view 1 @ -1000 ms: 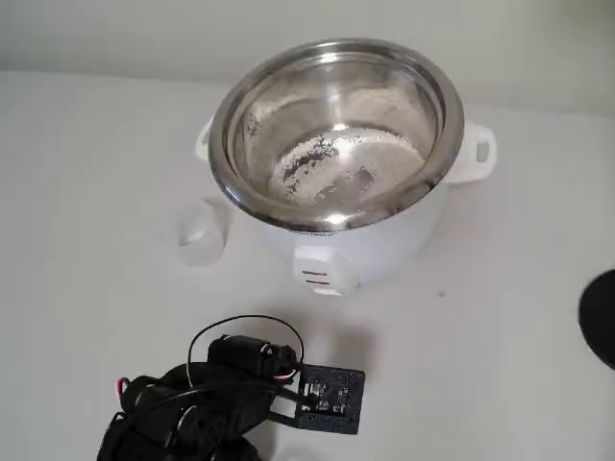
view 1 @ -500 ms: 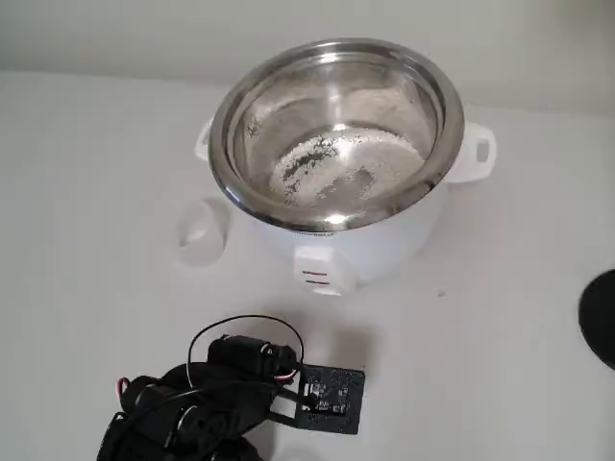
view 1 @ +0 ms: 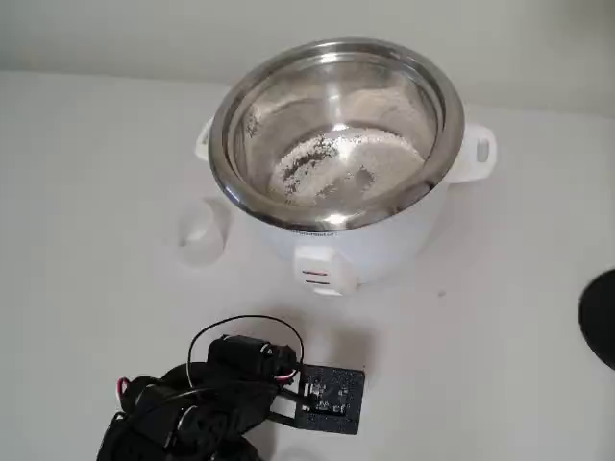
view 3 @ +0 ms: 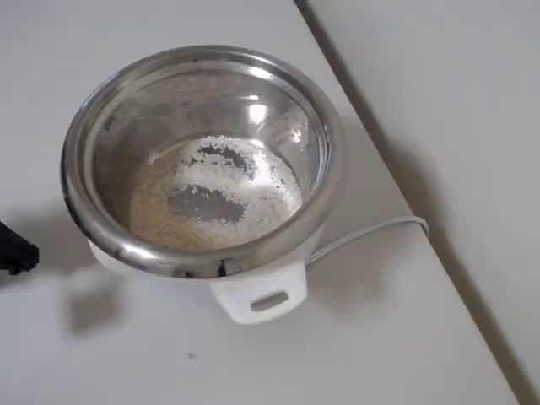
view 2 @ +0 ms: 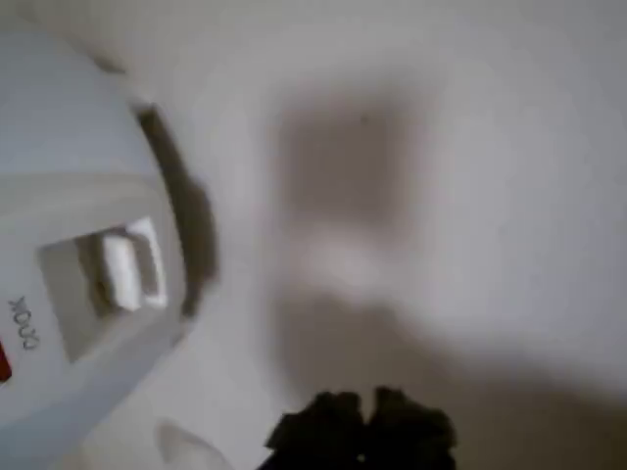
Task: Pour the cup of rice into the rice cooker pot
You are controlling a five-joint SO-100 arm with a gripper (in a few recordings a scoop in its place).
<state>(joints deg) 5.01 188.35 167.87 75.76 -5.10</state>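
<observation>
The rice cooker pot (view 1: 336,134) (view 3: 202,160) stands in its white cooker body (view 2: 69,245) at the back middle of the table. A thin layer of rice (view 1: 336,163) (view 3: 211,194) covers its bottom, with bare patches of steel. The cup (view 1: 202,230) stands upright on the table just left of the cooker, free of the arm. My black arm (view 1: 207,403) is folded low at the front edge, well short of both. In the blurred wrist view my gripper (view 2: 362,416) shows as two dark tips pressed together over bare table, shut with nothing between them.
A white power cord (view 3: 371,232) runs from the cooker toward the table's right edge (view 3: 405,194). A dark round object (view 1: 601,317) sits at the right border of the fixed view. A small circuit board (view 1: 327,399) sticks out from the arm.
</observation>
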